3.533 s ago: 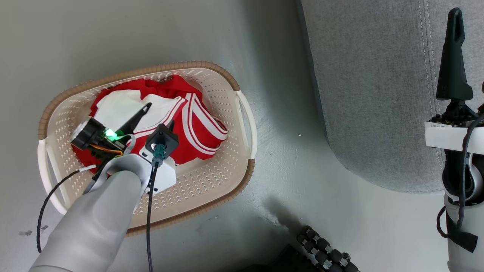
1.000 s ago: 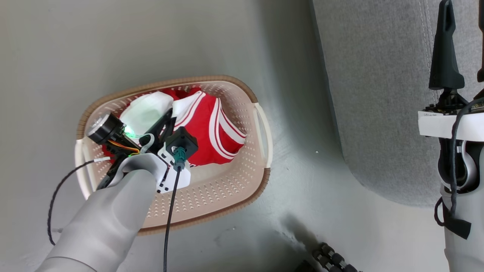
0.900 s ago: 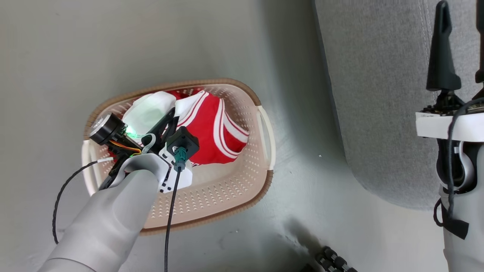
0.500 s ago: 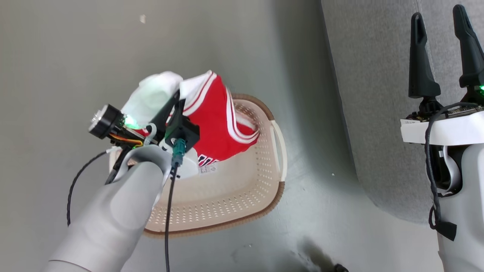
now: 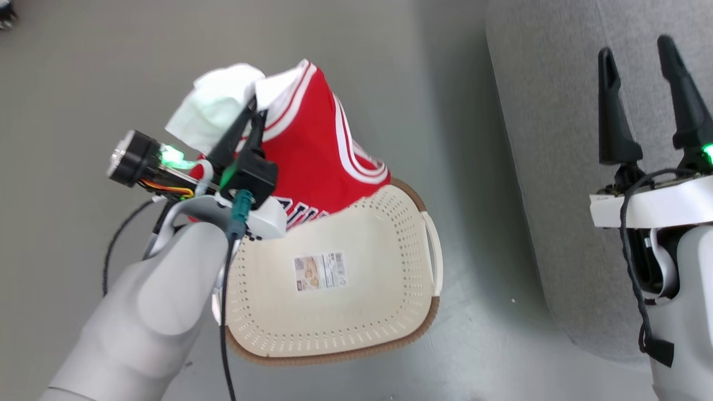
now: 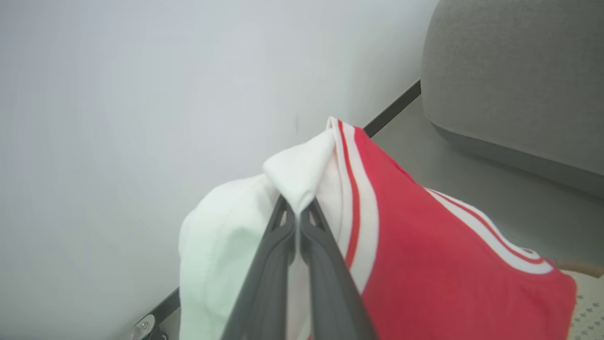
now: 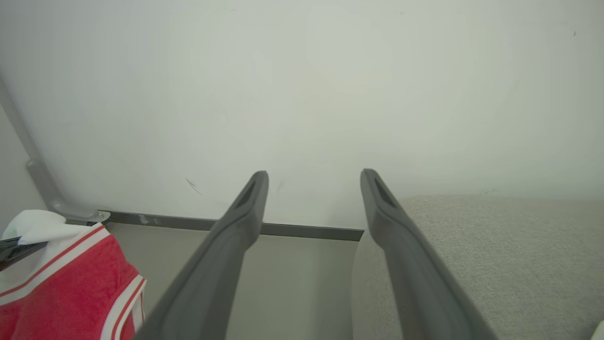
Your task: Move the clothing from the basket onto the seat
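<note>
The clothing (image 5: 312,145), a bright-red jersey with white striped trim and a white panel, hangs in the air above the basket (image 5: 401,334). My left gripper (image 5: 253,108) is shut on its white upper fold. The left wrist view shows the closed left gripper (image 6: 297,205) pinching the clothing (image 6: 424,264). The cream basket stands on the floor with a label (image 5: 320,271) on its bare bottom. At the right, the grey seat (image 5: 557,139) lies under my right gripper (image 5: 635,47), which is open and holds nothing. In the right wrist view the right gripper (image 7: 314,174) stands wide beside the seat (image 7: 495,255).
Grey floor (image 5: 111,67) surrounds the basket and runs between it and the seat. A white wall (image 7: 302,94) with a dark baseboard (image 7: 306,230) stands behind. A metal bracket (image 7: 61,208) sits at the wall's foot, near the clothing (image 7: 61,293).
My left gripper has risen with the clothing, lifting it clear of the basket and baring the label on the bottom. The head camera has shifted. The right gripper stays open.
</note>
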